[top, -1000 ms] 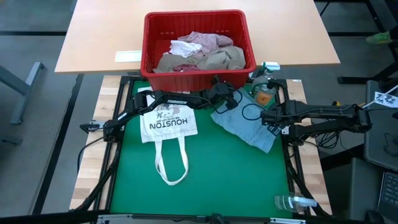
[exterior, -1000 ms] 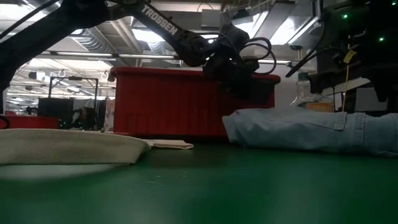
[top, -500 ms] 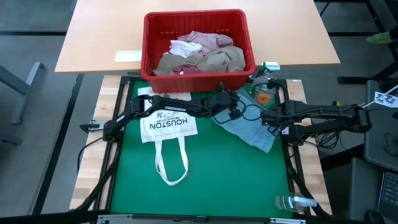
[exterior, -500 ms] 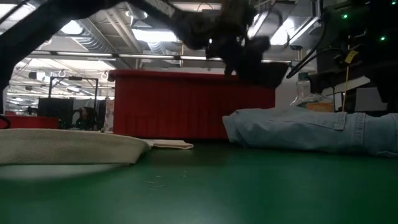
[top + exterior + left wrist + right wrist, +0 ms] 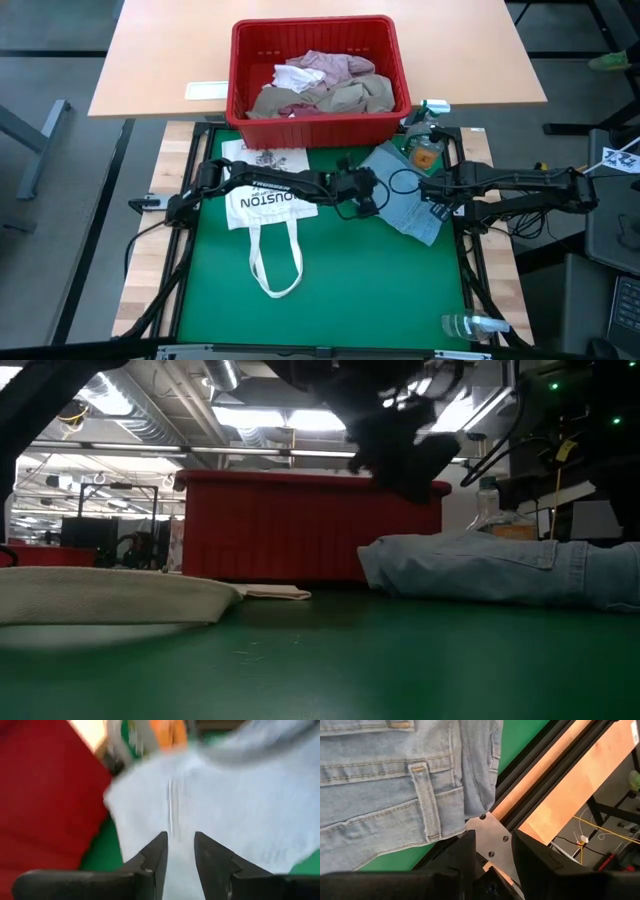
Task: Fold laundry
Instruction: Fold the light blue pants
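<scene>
The light blue jeans [image 5: 412, 212] lie flat on the green mat at the table's right side, also seen in the low view [image 5: 500, 570]. My left gripper [image 5: 372, 200] hovers over their left edge, fingers a little apart [image 5: 180, 850], well above the denim [image 5: 240, 810] in the low view [image 5: 405, 460]. My right gripper [image 5: 432, 200] waits at the jeans' right edge, open [image 5: 493, 845] over the table frame, beside a belt loop [image 5: 422, 800]. The tan cloth [image 5: 350, 100] and the pink shirt [image 5: 330, 65] lie heaped in the red basket [image 5: 238, 70].
A white HOUSTON tote bag [image 5: 270, 200] lies on the mat's left half, its straps toward the near edge. The basket's red wall [image 5: 270, 525] stands along the far side. A spray bottle [image 5: 428, 112] stands at the far right and another bottle [image 5: 470, 325] lies at the near right corner.
My left gripper has swung away from the basket toward the table's near edge and now hangs over the jeans' left part. The jeans have stayed where they were. My right arm has kept still.
</scene>
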Motion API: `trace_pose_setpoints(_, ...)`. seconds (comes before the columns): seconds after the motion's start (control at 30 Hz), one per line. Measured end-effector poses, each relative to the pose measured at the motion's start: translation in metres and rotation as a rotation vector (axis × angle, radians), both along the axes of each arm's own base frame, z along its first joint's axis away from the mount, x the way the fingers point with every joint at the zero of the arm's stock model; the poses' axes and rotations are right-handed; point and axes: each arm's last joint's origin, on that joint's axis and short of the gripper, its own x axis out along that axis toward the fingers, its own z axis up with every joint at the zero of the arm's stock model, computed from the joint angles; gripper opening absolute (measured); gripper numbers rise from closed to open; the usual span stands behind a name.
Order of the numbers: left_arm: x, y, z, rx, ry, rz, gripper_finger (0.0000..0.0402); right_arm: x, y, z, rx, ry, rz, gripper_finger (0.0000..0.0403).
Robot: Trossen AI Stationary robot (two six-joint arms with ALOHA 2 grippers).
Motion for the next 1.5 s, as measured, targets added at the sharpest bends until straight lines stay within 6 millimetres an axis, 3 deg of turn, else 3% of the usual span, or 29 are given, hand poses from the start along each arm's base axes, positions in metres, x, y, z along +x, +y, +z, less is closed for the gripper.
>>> trace_pose_setpoints(0.27,-0.009,-0.003,-0.012,-0.176,0.097,-0.019,0.0090,0.007,0.000,-0.002,0.050,-0.059,0.062,0.0127)
trace_pose_setpoints(0.43,-0.009,0.000,-0.012,-0.185,0.094,-0.025,0.0090,0.025,0.001,-0.003,0.123,-0.246,0.128,0.0127)
trace_pose_setpoints(0.7,-0.010,0.013,-0.012,-0.206,0.090,-0.012,0.0090,0.060,-0.006,-0.001,-0.005,-0.530,0.155,0.0127)
trace_pose_setpoints(0.83,-0.010,0.008,-0.013,-0.211,0.096,-0.026,0.0090,0.072,-0.011,-0.010,-0.103,-0.477,0.144,0.0127)
trace_pose_setpoints(1.03,-0.010,-0.002,-0.014,-0.212,0.117,-0.044,0.0090,0.090,-0.021,-0.037,-0.129,-0.343,0.093,0.0127)
trace_pose_setpoints(1.17,-0.018,-0.010,-0.019,-0.220,0.218,-0.045,0.0090,0.099,-0.035,-0.058,-0.115,-0.254,0.050,0.0127)
trace_pose_setpoints(1.33,-0.037,-0.019,-0.004,-0.238,0.310,-0.014,0.0090,0.111,-0.044,-0.085,-0.005,-0.178,0.099,0.0127)
trace_pose_setpoints(1.5,-0.054,-0.030,0.012,-0.235,0.395,-0.024,0.0090,0.120,-0.039,-0.105,0.087,-0.115,0.184,0.0127)
